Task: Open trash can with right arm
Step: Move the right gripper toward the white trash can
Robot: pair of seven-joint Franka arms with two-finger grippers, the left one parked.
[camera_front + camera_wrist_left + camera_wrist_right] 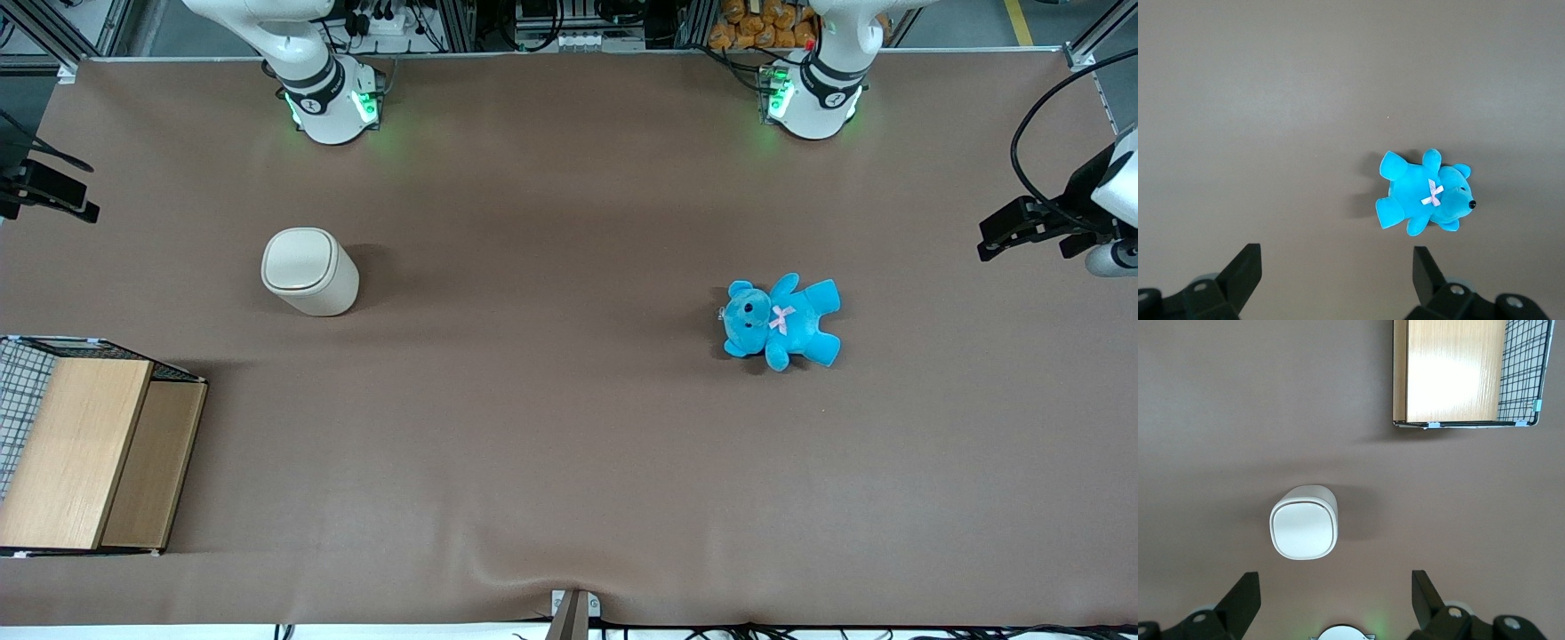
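Observation:
The cream-white trash can (309, 269) stands upright on the brown table with its rimmed flip lid down. It also shows from above in the right wrist view (1305, 522). My right gripper (49, 191) hangs high over the working arm's end of the table, well apart from the can. In the right wrist view the gripper (1331, 600) is open and empty, its black fingers (1245, 600) spread wide, with the can well below and touching nothing.
A wooden box (80, 453) in a wire-mesh frame sits nearer the front camera than the can; it also shows in the right wrist view (1455, 370). A blue teddy bear (782, 320) lies toward the parked arm's end. The working arm's base (331, 102) stands at the table's back edge.

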